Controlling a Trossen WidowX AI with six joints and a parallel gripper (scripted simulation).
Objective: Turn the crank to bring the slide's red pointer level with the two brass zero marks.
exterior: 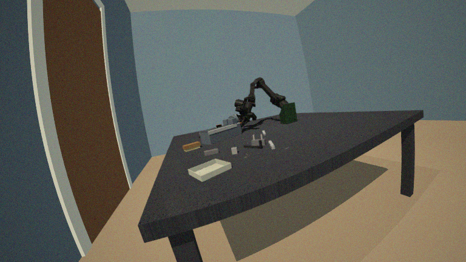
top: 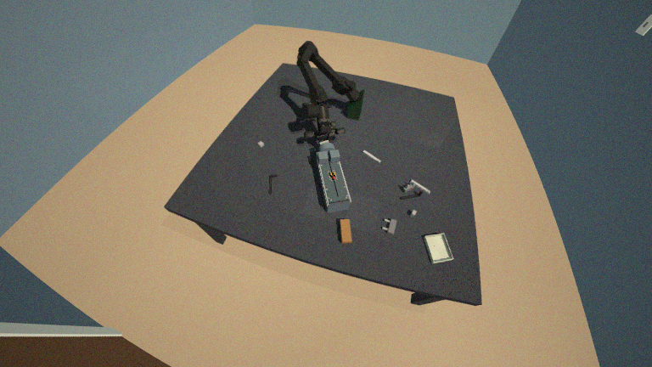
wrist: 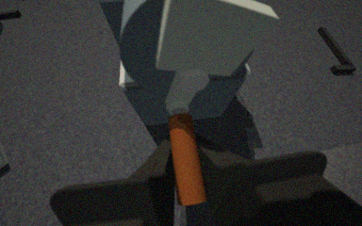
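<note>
The grey-blue machine point(top: 338, 206) point(exterior: 205, 137) lies lengthwise on the dark table, its crank end toward the arm. A small red pointer point(top: 334, 177) sits near mid-slide, with yellowish brass point(top: 331, 173) close by; whether they are level is too small to tell. In the wrist view a pale crank plate point(wrist: 203, 40) carries the orange handle point(wrist: 185, 155), which points down toward the gripper. My gripper point(wrist: 181, 138) point(top: 325, 138) is shut on the orange handle, with one dark finger on each side. The pointer and marks are out of the wrist view.
An orange-brown block point(top: 345, 230) point(exterior: 192, 146) lies beyond the machine's far end. A cream tray point(top: 451, 253) point(exterior: 194, 175) stands near a table corner. A white bar point(top: 371, 156), a black angled piece point(top: 271, 183) point(wrist: 337, 49) and several small grey parts lie around the machine.
</note>
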